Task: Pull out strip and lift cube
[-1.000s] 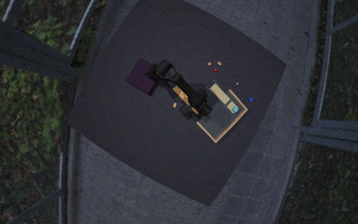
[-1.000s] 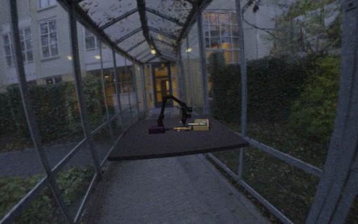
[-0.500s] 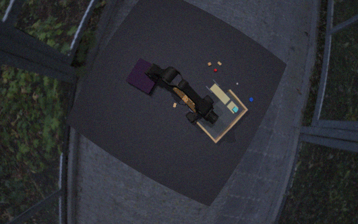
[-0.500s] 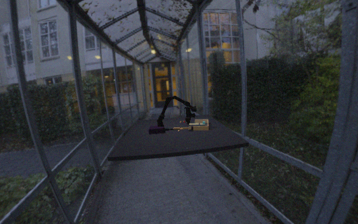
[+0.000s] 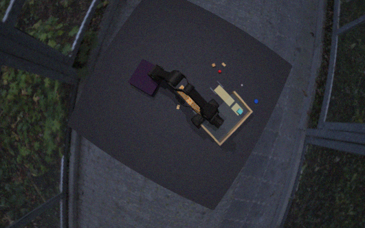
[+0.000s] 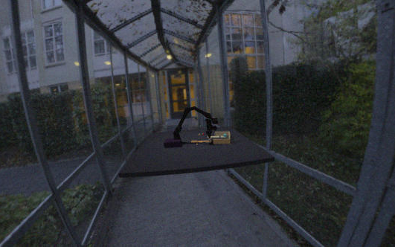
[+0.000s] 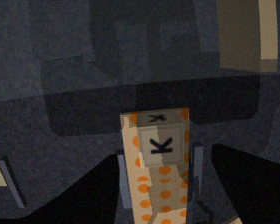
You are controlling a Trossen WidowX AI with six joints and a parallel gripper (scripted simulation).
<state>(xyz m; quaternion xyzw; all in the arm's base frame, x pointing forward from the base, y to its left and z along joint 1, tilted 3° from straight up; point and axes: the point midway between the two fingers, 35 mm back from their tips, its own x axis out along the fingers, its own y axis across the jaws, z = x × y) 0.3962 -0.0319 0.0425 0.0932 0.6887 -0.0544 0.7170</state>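
Note:
The strip with orange dots [image 5: 190, 101] [image 6: 200, 141] [image 7: 164, 195] is in one piece and lies outside the open side of the wooden tray. A pale cube marked K [image 7: 162, 145] sits on its tray-side end; the arm hides it in the top view. My gripper [image 5: 205, 112] [image 6: 209, 136] [image 7: 166, 157] is open above that end, one finger on each side of the strip and cube in the wrist view. Its height over the cube is hard to tell. A pale yellow strip [image 5: 223, 95] is in two parts, with a cyan cube [image 5: 240, 111] [image 6: 225, 135] on the far part [image 5: 235, 108].
The wooden tray [image 5: 236, 128] [image 6: 222, 141] [image 7: 268, 35] has raised walls, and thin grey guides [image 7: 13, 182] stand by its open side. A purple block [image 5: 144, 77] [image 6: 172, 143] is near the arm's base. Orange bits [image 5: 213, 65], a red piece [image 5: 219, 71] and a blue piece [image 5: 256, 101] lie about.

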